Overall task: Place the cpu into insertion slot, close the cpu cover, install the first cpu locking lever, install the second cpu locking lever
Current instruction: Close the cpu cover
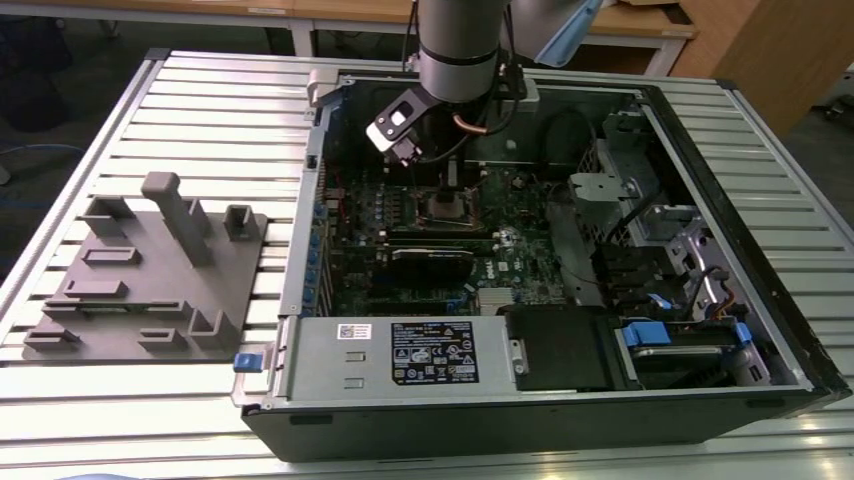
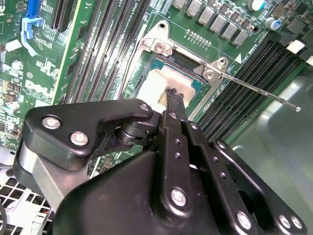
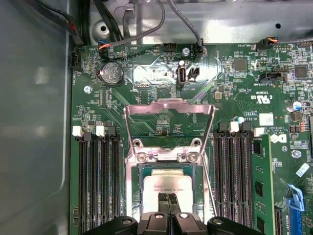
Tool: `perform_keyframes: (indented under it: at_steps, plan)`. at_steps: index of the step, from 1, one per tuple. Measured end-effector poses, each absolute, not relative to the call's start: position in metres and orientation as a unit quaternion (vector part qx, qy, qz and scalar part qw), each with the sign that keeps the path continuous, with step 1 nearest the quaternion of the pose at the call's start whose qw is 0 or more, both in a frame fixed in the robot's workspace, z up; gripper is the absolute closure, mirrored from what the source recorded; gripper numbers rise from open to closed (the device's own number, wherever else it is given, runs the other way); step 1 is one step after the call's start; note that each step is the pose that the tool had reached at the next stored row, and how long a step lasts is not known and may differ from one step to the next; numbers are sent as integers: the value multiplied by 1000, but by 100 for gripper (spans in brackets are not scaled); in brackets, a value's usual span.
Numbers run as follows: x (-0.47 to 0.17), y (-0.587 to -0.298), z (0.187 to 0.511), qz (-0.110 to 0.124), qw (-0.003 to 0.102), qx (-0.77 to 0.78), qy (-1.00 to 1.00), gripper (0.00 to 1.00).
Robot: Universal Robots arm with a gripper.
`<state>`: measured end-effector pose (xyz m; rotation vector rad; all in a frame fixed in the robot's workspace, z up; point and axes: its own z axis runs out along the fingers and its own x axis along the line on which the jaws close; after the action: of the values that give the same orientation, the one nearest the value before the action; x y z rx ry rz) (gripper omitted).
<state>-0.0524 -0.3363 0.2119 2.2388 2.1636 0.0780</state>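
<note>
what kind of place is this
Probably a robotics lab or assembly test bench: an open computer case lies on a slatted metal table, a grey moulded fixture beside it, wooden desks behind.

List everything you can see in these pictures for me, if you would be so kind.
table: one, silver slats, under everything.
moulded plate: one, grey, on the table, exterior view's left.
computer case: one, black, open, on the table.
power box: one, silver, inside the case.
circuit board: one, green, inside the case.
socket: one, silvery rim, on the board.
chip: one, silver-grey, lying in the socket.
cover: one, silver frame, flipped open.
levers: two seen, silver rods, beside the socket.
memory slots: several, black, flanking the socket.
coin battery: one, silver, on the board.
arm: one, grey, above the case.
claw: one, black, shut, over the chip.
</note>
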Motion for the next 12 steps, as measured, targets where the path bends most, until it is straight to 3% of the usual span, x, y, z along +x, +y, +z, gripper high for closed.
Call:
perform_keyframes:
  at_steps: [12]
  plan:
    - [-52, -336, 217, 25, 14, 719, 695, 90]
